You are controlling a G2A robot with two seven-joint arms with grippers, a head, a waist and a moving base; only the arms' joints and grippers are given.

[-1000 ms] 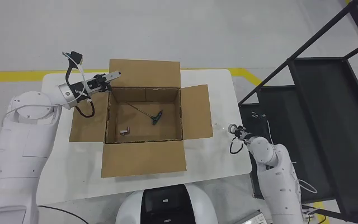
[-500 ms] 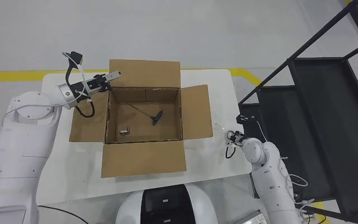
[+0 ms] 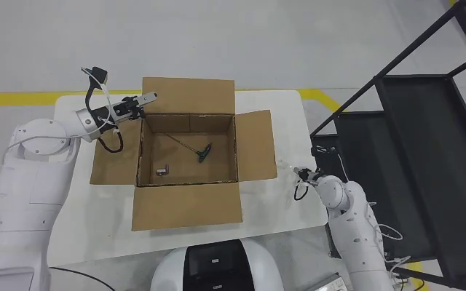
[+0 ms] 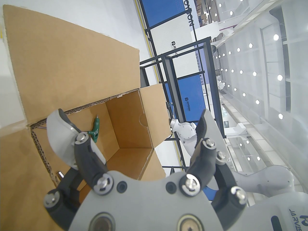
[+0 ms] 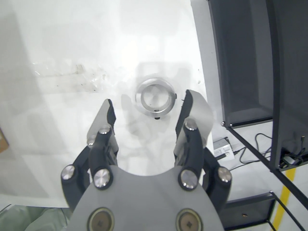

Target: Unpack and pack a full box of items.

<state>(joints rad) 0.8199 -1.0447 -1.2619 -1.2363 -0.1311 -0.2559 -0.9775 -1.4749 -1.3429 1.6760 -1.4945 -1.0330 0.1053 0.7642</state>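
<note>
Key [image 3: 204, 152] in box [image 3: 186, 207], ring [image 5: 155, 99] right of box

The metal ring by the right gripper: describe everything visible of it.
The metal ring is a thick-walled silver collar, shiny like machined steel, with a small dark hole in its outer wall. It lies flat, bore upward, on the white table near its edge. The right gripper is open with a finger to each side; nothing but the table appears to touch it.

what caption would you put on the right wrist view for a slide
Open right gripper above a metal ring lying on the white table, near its edge by a dark rack.
</note>
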